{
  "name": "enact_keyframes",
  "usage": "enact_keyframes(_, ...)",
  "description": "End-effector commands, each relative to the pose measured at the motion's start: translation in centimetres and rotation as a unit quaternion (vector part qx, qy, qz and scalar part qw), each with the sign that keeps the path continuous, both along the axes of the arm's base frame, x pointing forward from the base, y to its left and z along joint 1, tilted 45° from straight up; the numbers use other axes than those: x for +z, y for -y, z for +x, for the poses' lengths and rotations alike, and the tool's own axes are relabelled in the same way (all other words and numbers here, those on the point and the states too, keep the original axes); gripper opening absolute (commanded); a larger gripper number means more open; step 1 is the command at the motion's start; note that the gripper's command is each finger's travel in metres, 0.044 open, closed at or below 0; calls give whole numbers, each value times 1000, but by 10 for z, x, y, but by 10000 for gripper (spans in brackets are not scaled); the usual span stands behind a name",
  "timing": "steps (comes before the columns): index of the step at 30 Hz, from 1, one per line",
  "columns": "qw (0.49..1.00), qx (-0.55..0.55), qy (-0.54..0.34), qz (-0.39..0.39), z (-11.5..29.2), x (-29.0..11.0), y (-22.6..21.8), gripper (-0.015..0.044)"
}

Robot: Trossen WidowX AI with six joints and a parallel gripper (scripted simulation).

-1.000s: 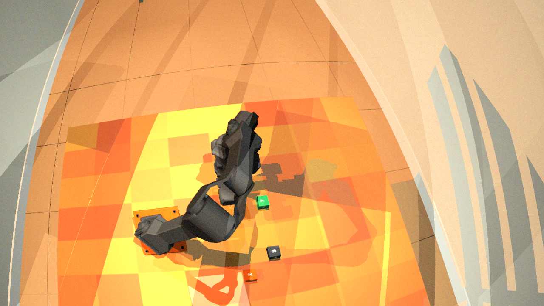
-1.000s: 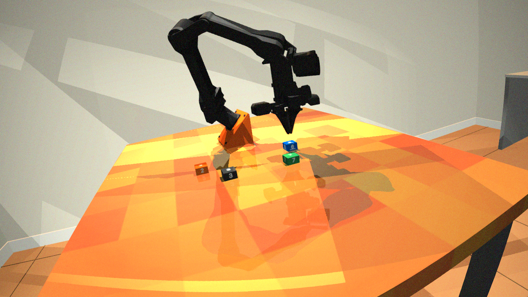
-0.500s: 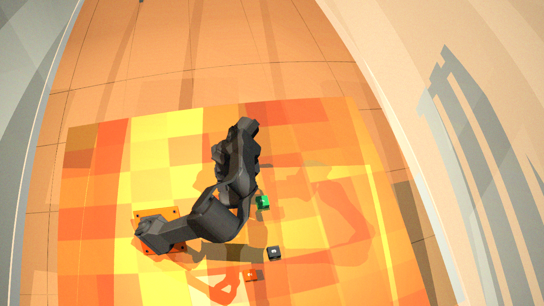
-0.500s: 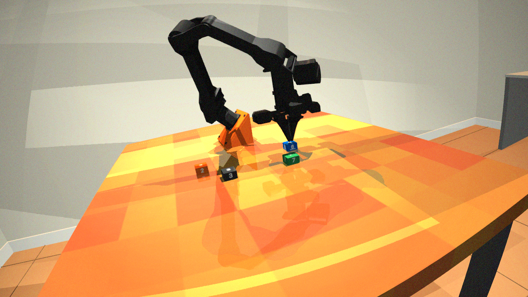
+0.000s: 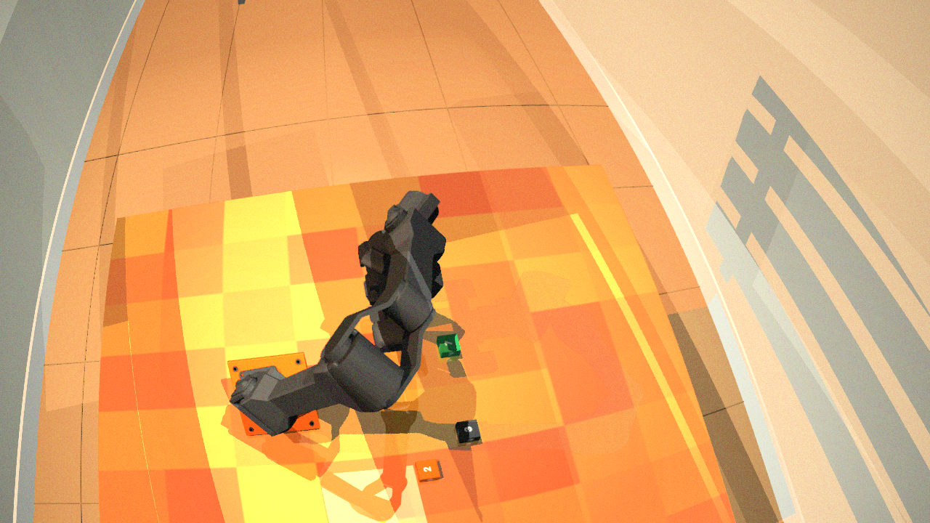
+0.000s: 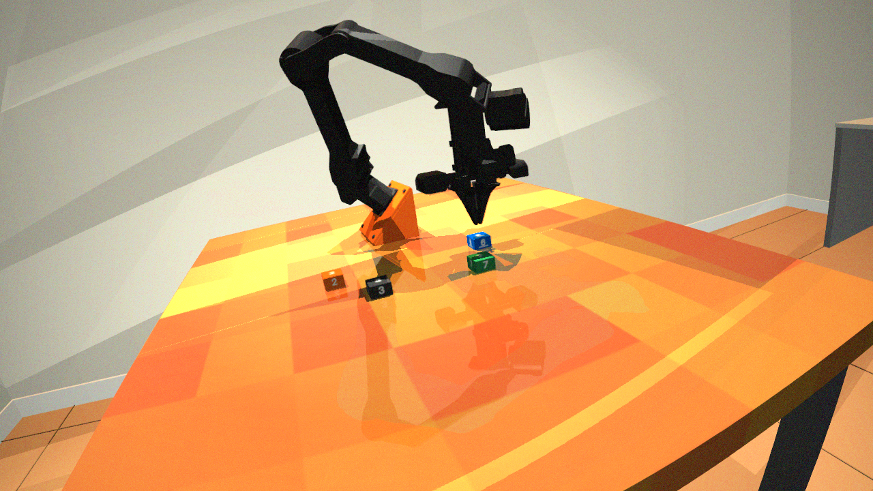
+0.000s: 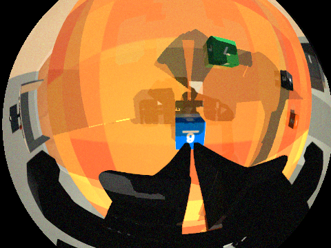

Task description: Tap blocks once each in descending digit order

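My gripper (image 6: 477,221) (image 7: 190,147) is shut and empty, its tips a little above the blue block. The blue block (image 6: 479,241) (image 7: 190,131) shows a 6; the arm hides it in the top view. The green block (image 5: 448,346) (image 6: 481,262) (image 7: 222,52) shows a 7 and sits close to the blue one, nearer the exterior camera. The black block (image 5: 468,431) (image 6: 378,288) (image 7: 286,80) shows a 3. The orange block (image 5: 428,470) (image 6: 333,281) (image 7: 293,119) shows a 2 and sits near the black one.
The arm's orange base (image 5: 305,426) (image 6: 400,219) stands on the patterned table (image 5: 617,390) (image 6: 244,427). The arm reaches from it over the table. A grey cabinet (image 6: 851,183) stands beyond the table at the right of the exterior view.
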State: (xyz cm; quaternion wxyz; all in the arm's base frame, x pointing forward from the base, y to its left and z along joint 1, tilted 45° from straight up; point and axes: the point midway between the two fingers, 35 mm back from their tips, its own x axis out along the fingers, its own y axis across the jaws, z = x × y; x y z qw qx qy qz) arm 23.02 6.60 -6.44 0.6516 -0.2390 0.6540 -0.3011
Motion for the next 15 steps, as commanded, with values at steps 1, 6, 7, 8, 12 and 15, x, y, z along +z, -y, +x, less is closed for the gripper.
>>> enact_keyframes(1,1000,-2,4,5,2,6,-6,20)
enact_keyframes(6,1000,-2,4,6,5,54,-54,20)
enact_keyframes(7,1000,-2,4,6,4,60,-59,20)
enact_keyframes(8,1000,-2,4,5,4,62,-61,20)
enact_keyframes(12,1000,-2,4,6,6,64,-59,20)
enact_keyframes(15,1000,0,3,15,33,93,-36,20)
